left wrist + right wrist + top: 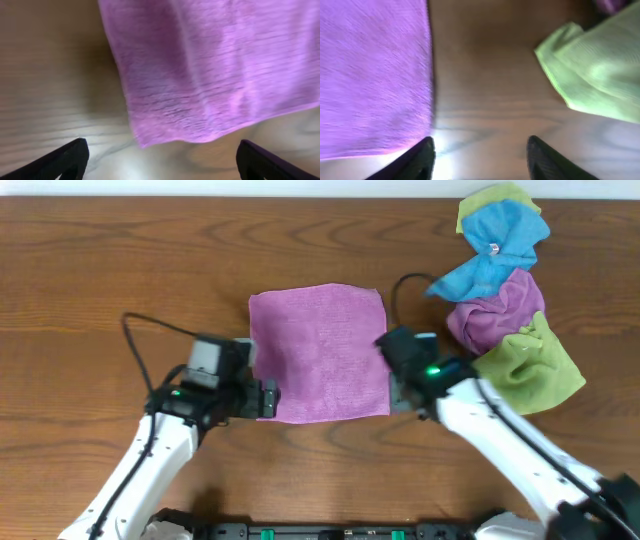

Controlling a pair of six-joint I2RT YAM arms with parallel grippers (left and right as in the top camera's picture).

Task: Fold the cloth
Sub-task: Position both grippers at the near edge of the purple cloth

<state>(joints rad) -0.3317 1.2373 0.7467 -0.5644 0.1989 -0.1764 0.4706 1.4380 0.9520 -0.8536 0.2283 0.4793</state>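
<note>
The left gripper is found wide open and the right part open, with nothing held. The left gripper point(266, 399) is raised above the cloth's near left corner; in its wrist view that corner lies between the two dark fingers point(65, 160), not yet in contact. The right gripper point(402, 402) is set at the near right corner, with one finger point(420, 159) just beside the cloth's right edge.

The cloth point(318, 352) is laid flat and unfolded at the middle of the table point(100, 270), its edges roughly square to the table. A strip of bare wood is noted between its right edge and a green cloth point(530, 370). Farther right, mauve point(495, 315) and blue point(495, 242) cloths are heaped together. Wide bare wood is recorded left of the cloth and beyond its far edge.
</note>
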